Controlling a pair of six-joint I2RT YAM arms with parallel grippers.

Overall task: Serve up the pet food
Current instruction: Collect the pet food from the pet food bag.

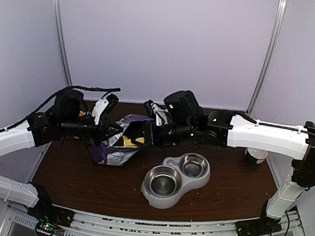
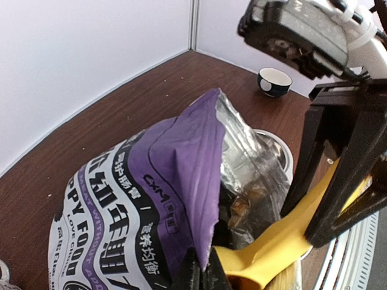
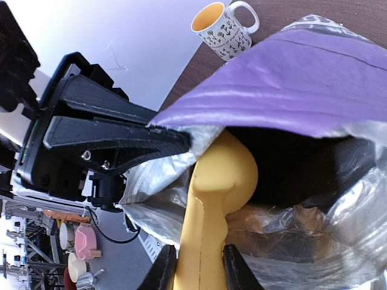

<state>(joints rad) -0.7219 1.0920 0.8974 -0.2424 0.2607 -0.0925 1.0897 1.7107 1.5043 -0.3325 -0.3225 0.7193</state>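
White-walled booth, brown worktop (image 1: 88,183). From above, the left end effector (image 1: 116,130) and right end effector (image 1: 141,136) meet at the mouth of a purple bag (image 1: 107,151). A double bowl (image 1: 176,178) sits near the right one, on its base side. Left wrist: the left jaws are pinched closed on the bag's rim. Pet food (image 2: 237,207) shows inside the bag just beyond them, beside a yellow scoop (image 2: 272,254). Right wrist: the right jaws clamp narrowly on the scoop's handle, with its head in the bag just ahead.
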